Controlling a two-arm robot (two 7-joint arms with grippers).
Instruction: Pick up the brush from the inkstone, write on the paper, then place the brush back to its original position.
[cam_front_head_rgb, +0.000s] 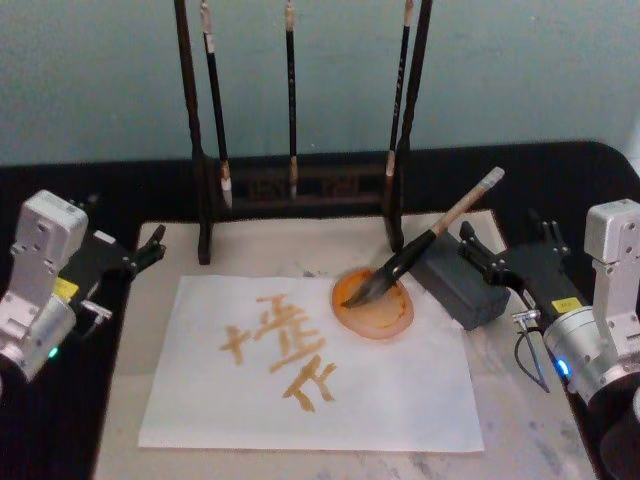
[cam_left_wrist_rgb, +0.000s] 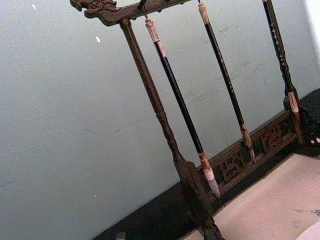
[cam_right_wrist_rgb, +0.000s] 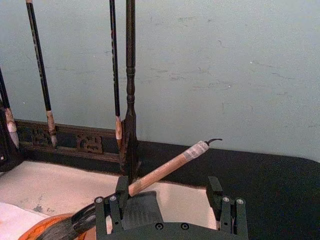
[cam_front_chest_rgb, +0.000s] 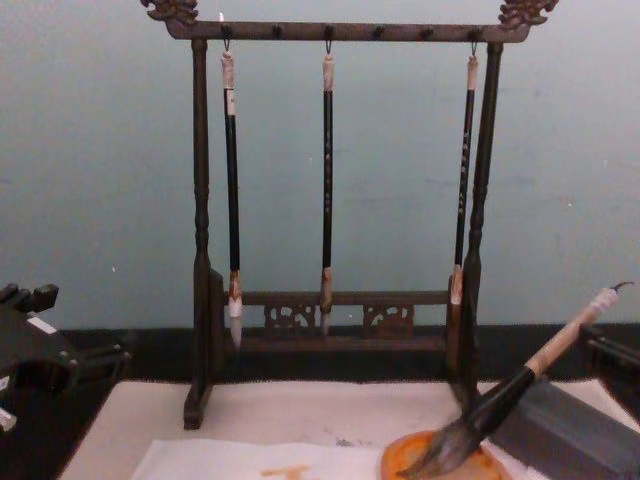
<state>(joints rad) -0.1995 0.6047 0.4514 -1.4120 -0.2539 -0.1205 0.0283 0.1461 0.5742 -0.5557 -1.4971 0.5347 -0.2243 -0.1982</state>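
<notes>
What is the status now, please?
Right gripper open beside grey box. Left gripper open at table's left. Brush tip in inkstone, handle on box. Nothing blocking.

Silver-grey arms, black claws (cam_front_head_rgb: 148, 246), yellow labels, seemingly green and blue indicator lights.

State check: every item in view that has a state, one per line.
brush: tip in dish, handle leaning on grey box, not held
inkstone: stained, on paper's edge
paper: flat, orange characters written
thin brushes: three, hanging on rack
left tool: open, off to the left
right tool: open, beside the box
</notes>
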